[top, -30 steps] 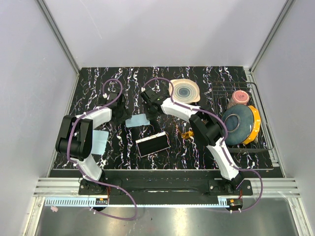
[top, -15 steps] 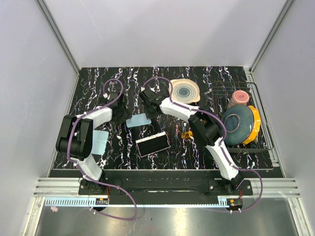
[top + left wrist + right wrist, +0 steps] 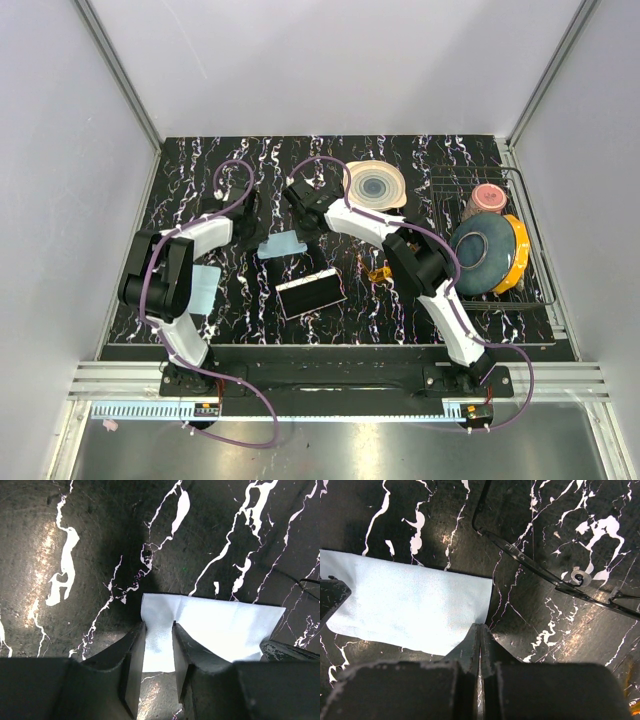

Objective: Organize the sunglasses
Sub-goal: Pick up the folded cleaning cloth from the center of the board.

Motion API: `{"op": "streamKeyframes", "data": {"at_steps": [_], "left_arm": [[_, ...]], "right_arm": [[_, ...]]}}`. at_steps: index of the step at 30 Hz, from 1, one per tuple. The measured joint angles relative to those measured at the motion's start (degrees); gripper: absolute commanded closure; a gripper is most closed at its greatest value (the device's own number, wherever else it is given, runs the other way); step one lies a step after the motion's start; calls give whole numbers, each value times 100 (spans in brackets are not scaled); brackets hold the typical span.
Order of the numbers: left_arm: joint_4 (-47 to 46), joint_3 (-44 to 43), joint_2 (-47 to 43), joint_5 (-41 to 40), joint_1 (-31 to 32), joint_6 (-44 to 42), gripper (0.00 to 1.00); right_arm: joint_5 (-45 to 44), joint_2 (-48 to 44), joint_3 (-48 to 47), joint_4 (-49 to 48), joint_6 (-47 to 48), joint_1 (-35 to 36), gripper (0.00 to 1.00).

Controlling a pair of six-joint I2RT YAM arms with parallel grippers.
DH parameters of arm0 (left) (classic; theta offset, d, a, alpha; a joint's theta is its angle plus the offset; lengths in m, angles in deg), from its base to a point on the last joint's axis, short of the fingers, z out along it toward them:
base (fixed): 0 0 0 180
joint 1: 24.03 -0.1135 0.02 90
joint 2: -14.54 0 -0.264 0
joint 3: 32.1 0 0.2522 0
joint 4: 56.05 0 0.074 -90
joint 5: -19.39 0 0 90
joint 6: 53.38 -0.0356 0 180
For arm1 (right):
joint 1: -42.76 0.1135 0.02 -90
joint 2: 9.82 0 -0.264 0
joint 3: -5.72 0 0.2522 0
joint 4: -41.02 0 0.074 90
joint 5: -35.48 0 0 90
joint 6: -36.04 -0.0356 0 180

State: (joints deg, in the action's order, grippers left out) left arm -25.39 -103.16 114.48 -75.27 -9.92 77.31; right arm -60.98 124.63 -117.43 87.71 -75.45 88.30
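Left gripper (image 3: 158, 630): low on the table (image 3: 180, 190), its fingers a narrow gap apart and straddling one edge of the blue cloth (image 3: 283, 245). The fabric shows between them, so I don't read this as a clamp yet.
Right gripper (image 3: 479, 628): fingers pressed together at the cloth's opposite corner. It looks like a pinch on that corner.
Why both on the cloth: my read is that holding it at two ends lets them lift, spread or fold it flat, rather than dragging it with one arm.
Sunglasses (image 3: 380, 272): amber, lying on the table by the right arm's forearm. They sit to the right of the black case (image 3: 310, 293), apart from both grippers.
Progress: judging by this, the glasses themselves are not yet handled.
Risk: thin fabric could slip out of a shallow grip.
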Motion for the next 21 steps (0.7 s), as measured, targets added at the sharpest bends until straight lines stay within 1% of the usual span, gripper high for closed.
{"op": "streamKeyframes", "data": {"at_steps": [3, 10, 16, 21], "left_arm": [[15, -24, 26, -2, 17, 26, 71], [83, -125, 107, -35, 81, 44, 82], [125, -149, 127, -70, 107, 57, 86], [168, -162, 129, -120, 109, 66, 91]], "right_arm": [[2, 0, 0, 0, 0, 0, 100], [7, 0, 7, -7, -2, 0, 100], [9, 0, 15, -17, -20, 0, 100], [11, 0, 24, -35, -22, 0, 100]]}}
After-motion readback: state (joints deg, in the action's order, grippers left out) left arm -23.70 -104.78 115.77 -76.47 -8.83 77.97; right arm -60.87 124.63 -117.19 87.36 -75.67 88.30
